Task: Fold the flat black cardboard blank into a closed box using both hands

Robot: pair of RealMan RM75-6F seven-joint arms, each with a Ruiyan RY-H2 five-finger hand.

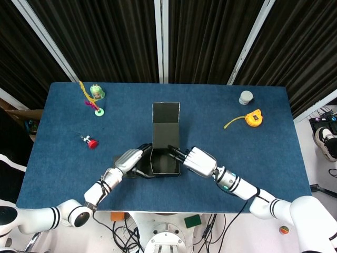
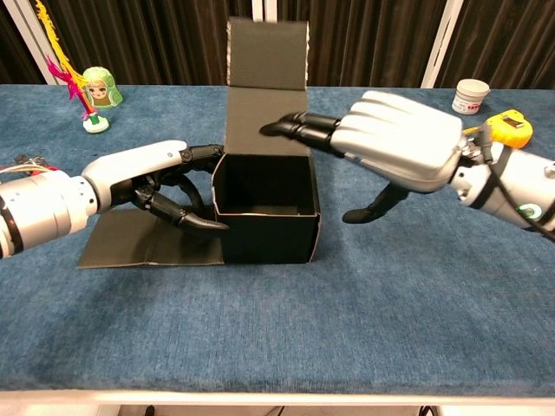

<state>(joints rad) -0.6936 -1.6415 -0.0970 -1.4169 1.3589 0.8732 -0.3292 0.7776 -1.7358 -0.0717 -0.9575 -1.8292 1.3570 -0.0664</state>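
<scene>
At counter (image 2: 434,347) centre: black box (image 2: 264,217) standing, lid up; light, creasable. Left hand (image 2: 160,186) gripping wall; right hand (image 2: 390,143) released. Hold walls.

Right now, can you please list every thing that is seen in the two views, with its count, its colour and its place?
black cardboard box: one, black, table centre, top open, lid flap upright at the back, one flap flat on the table to its left
blue cloth-covered table: one, blue, under everything
green-haired doll head toy: one, green and pale, far left
red-capped small object: one, red, left side
yellow tape measure: one, yellow, far right, tape pulled out
small grey-white jar: one, far right corner
left hand: one, white with black fingers, against the box's left wall
right hand: one, white with black fingers, raised over the box's right side, fingers extended toward the lid flap
</scene>
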